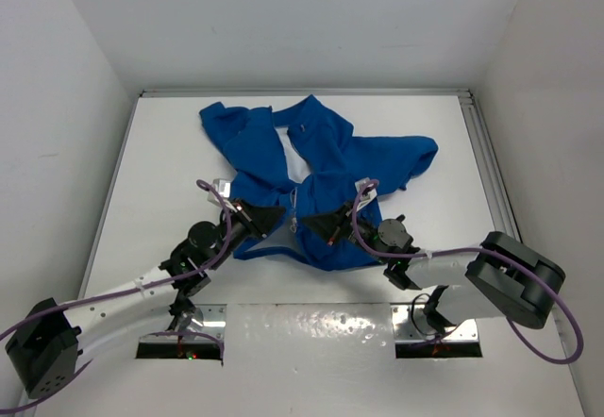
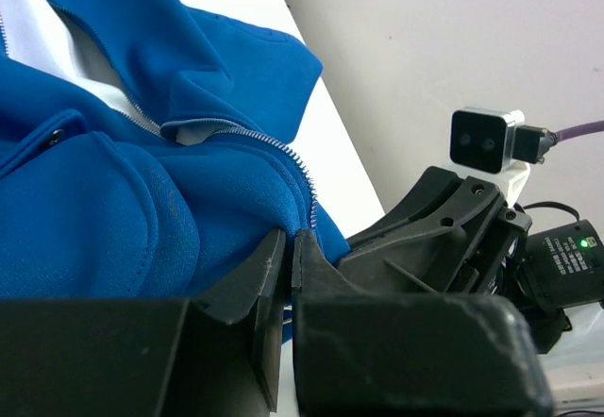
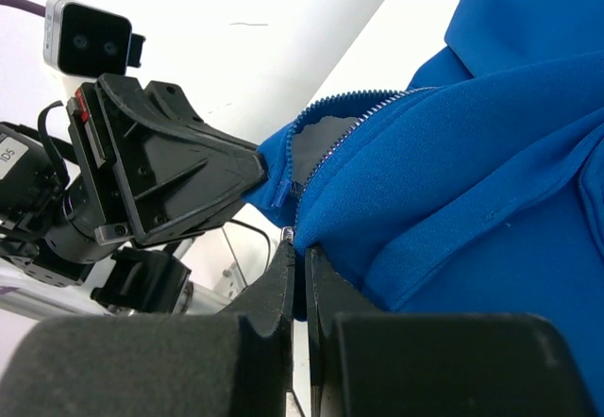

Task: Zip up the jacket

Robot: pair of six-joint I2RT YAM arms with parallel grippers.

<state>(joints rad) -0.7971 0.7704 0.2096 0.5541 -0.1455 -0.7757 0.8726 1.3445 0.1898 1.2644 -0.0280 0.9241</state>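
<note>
The royal-blue jacket lies crumpled at the middle and back of the white table, its front open and the pale lining showing. My left gripper is shut on one front edge of the jacket beside the light zipper teeth. My right gripper faces it a few centimetres away, shut on the other front edge of the jacket. In the right wrist view the silver zipper pull hangs at the foot of the zipper teeth, between my right gripper and the left gripper.
The white table is walled on three sides. A metal rail runs along its right edge. Purple cables loop off both arms. The jacket's sleeves spread toward the back left and right.
</note>
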